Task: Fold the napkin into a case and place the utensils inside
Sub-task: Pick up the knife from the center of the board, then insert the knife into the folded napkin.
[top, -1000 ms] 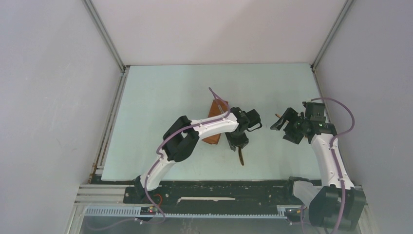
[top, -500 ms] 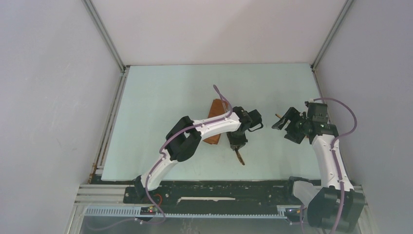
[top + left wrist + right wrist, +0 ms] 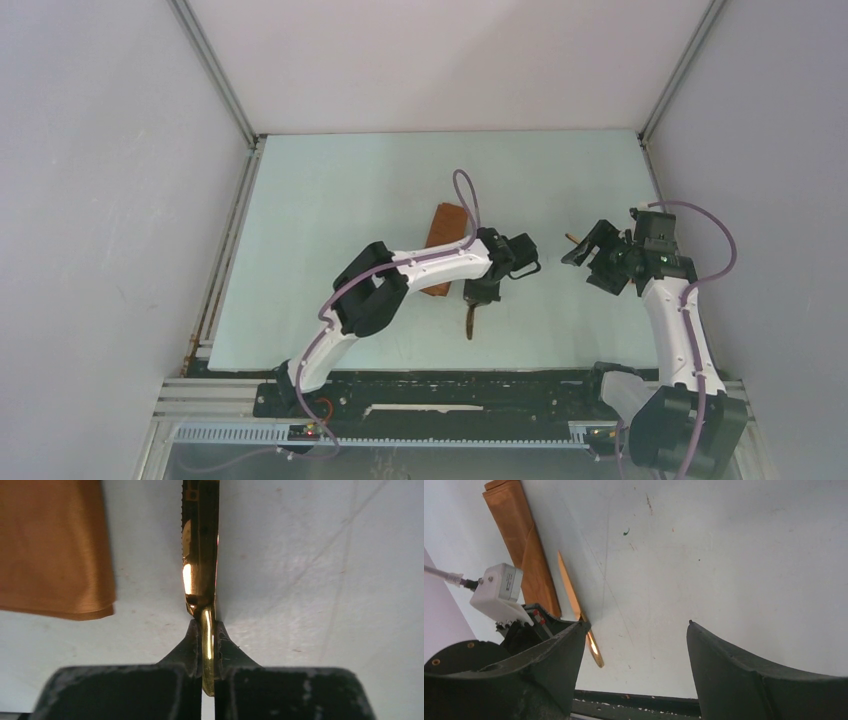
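Broadly, the pale table fills the floor of a grey-walled enclosure, and both arms reach out over it from the six o'clock edge. The left arm bends across toward the middle of the table. The right arm stands up along the three o'clock side, and its wrist turns in toward nine o'clock.

The case is a narrow rust-orange strip of folded cloth lying flat near the table's centre. Its long axis runs from about twelve o'clock down to seven, and the left arm crosses over its near end. From the right wrist the case shows a diagonal fold line across its lower half.

The left gripper sits just at four o'clock of the case. Its jaws are pressed together on the golden utensil, which sticks out from it toward six o'clock. In the left wrist view, the two dark fingers of the left gripper pinch the thin handle edge-on. The golden utensil runs straight up to twelve o'clock, with fine teeth along its left edge. A corner of the cloth lies at ten o'clock of it, with a strip of bare table between them. Whether the utensil's far end rests on the table I cannot tell.

The right gripper is at three o'clock of the case and well apart from it, with its jaws spread wide and nothing between them.
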Robot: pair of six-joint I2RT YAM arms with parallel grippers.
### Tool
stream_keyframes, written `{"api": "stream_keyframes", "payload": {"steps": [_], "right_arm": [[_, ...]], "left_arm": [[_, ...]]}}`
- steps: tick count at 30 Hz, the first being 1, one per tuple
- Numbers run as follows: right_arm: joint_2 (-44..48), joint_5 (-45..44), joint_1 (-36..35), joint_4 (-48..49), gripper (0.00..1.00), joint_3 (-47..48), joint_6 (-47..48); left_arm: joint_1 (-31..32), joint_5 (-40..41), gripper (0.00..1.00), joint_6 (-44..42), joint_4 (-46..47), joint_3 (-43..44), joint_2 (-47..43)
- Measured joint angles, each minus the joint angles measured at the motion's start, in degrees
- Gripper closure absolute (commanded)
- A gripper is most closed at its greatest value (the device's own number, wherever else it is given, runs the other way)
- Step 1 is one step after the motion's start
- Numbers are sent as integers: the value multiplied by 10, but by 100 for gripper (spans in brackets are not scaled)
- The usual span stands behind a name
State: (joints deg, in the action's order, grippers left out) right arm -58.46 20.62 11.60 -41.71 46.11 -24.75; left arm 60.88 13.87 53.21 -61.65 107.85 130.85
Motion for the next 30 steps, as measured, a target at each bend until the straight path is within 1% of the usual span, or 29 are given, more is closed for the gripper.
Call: {"api": "stream_keyframes", "payload": {"steps": [5,11,18,28,30], "right_arm": [[0,-9,0,0,19,0,0],[-2,-17,0,0,19,0,0],[-3,-29,-5,0,19,0,0],[-4,-58,-34,0,19,0,-2],[-7,-65,-38,0,17,0,-2]], "left_arm": [[8,36,100,-38,2,-55,-43],[11,64,100,-68,12,-86,-103],[13,74,100,-104,27,-88,-139],[5,118,100,-210,33,-72,-140],[-4,119,100,-231,40,-62,-140]]}}
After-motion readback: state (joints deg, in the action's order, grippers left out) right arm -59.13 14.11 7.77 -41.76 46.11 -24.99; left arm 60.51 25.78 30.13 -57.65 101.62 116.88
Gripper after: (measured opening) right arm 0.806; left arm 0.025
